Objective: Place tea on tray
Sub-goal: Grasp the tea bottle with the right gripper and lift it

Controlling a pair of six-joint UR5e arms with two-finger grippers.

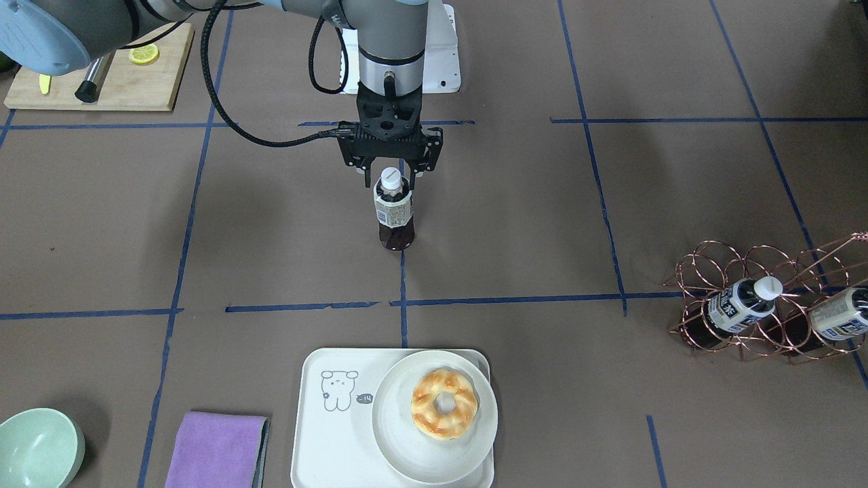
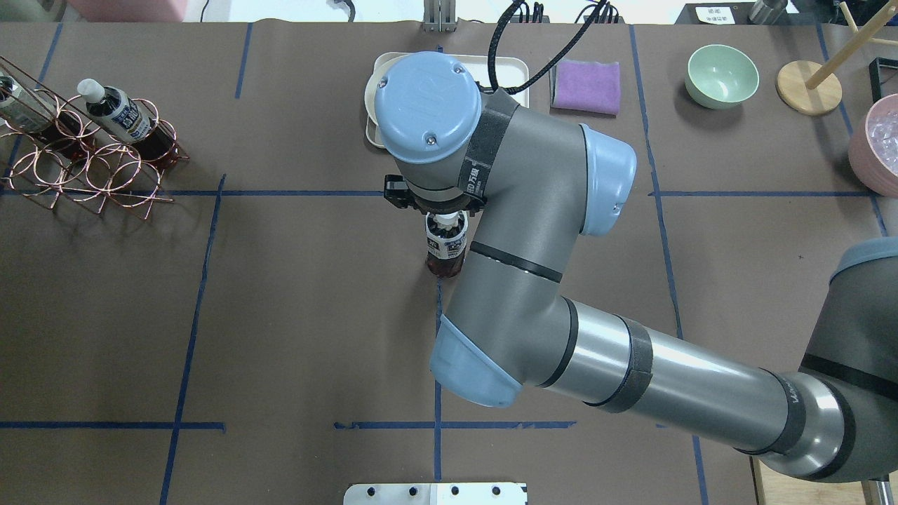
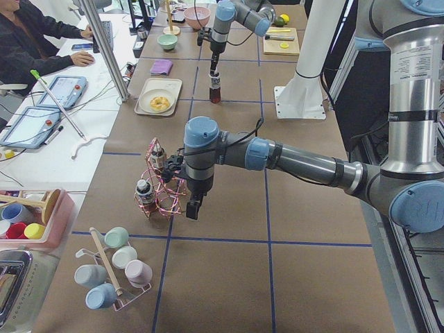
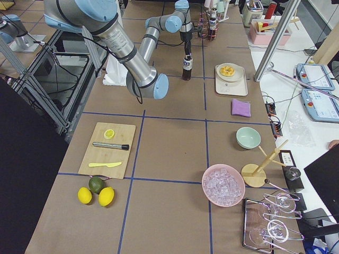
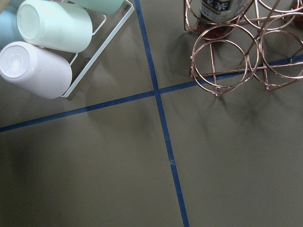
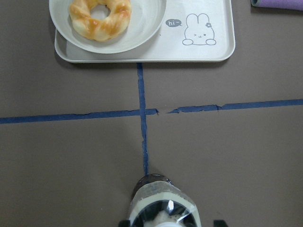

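The tea (image 1: 394, 210) is a small bottle of dark liquid with a white cap, standing upright on the brown table near its middle; it also shows in the overhead view (image 2: 445, 245) and at the bottom of the right wrist view (image 6: 162, 203). My right gripper (image 1: 395, 177) is over it, open, with a finger on each side of the bottle's neck and a small gap showing in the wrist view. The cream tray (image 1: 325, 434) with the line-drawn animal lies beyond the bottle (image 6: 208, 52). My left gripper (image 3: 192, 206) hangs beside the copper rack; I cannot tell whether it is open or shut.
A round plate (image 1: 400, 434) with a doughnut (image 1: 444, 403) fills the tray's one half. A purple cloth (image 1: 217, 451) and a green bowl (image 1: 37, 451) lie beside the tray. A copper wire rack (image 1: 766, 305) holds other bottles. A cutting board (image 1: 102, 68) lies by the robot.
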